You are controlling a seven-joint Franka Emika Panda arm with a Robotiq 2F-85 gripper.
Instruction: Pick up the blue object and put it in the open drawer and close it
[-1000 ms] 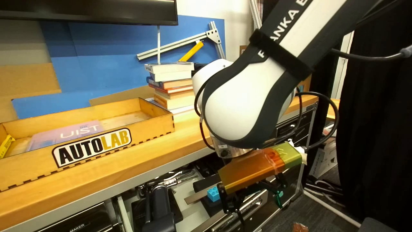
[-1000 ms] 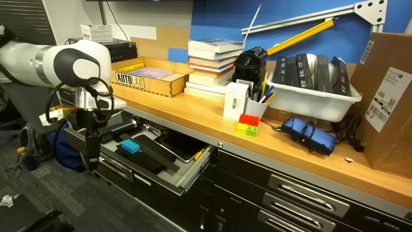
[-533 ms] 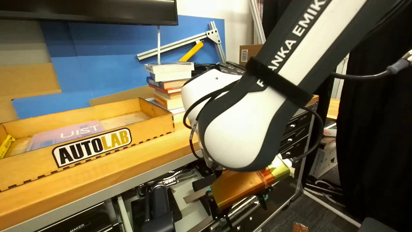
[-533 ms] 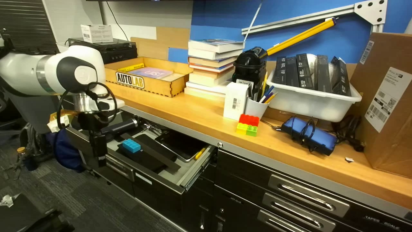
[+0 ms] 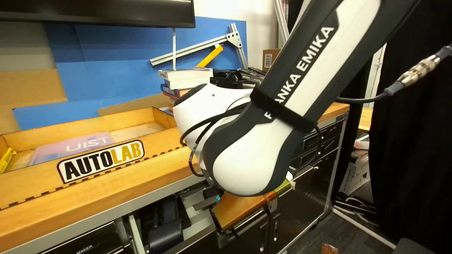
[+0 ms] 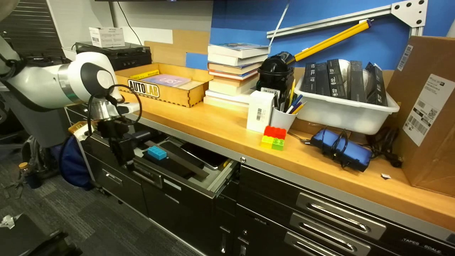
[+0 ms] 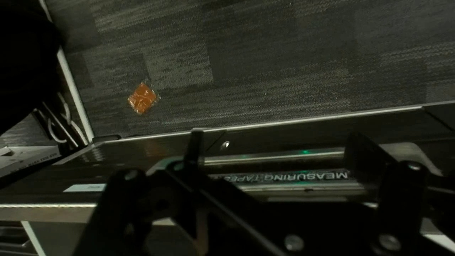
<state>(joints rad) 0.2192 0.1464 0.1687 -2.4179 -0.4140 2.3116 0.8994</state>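
In an exterior view, we see the small light-blue rectangular block (image 6: 157, 153) inside the open black-fronted drawer (image 6: 199, 194). In the wrist view, the black hand (image 7: 280, 155) stands spread wide — the drawer's silver bar handle (image 7: 249, 159) shows between its fingers (image 7: 366, 160).

In an exterior view, books (image 6: 236, 69) are lying stacked at upper centre on the desk (image 6: 213, 117), while a cardboard box (image 6: 423, 117) is standing at the right edge. In the wrist view, an orange wrapper (image 7: 142, 98) is resting on the floor (image 7: 270, 64), upper left.
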